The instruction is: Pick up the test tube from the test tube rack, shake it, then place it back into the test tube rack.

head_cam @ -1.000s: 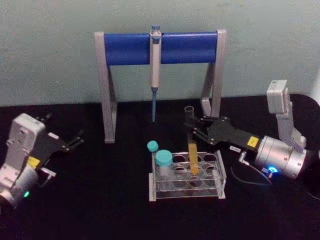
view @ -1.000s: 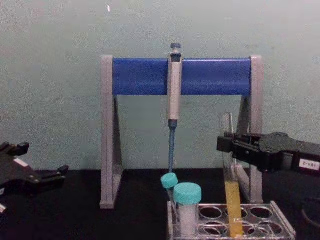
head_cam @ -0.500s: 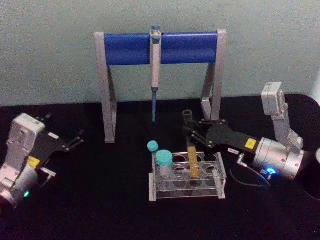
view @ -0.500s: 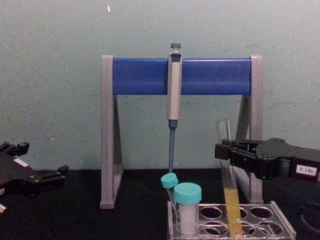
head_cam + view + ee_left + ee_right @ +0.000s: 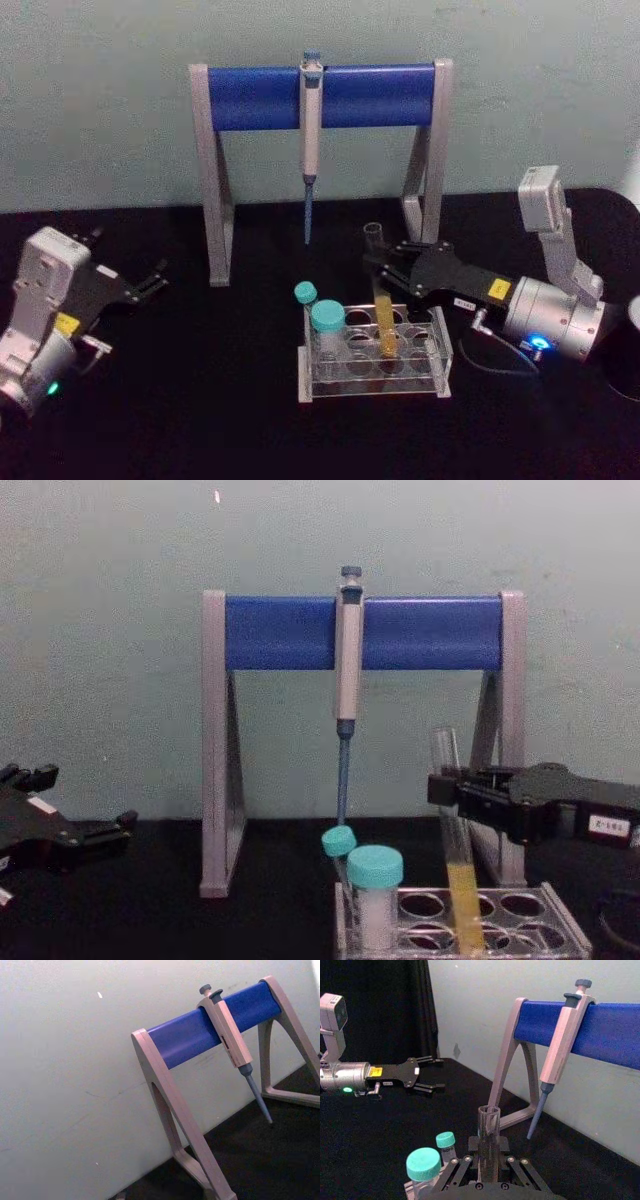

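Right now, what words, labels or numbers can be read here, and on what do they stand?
Nothing reads clearly.
Yellow sticker on the right hand, shut on the test tube: too blurred.
White label on the same hand: dark characters, unreadable.
Yellow patch on the left hand: too blurred.

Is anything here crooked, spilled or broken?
Only the test tube stands out: held by the right hand, it leans slightly, top toward the robot's left, with its lower end in the test tube rack. Nothing spilled. The left hand hangs open aside.
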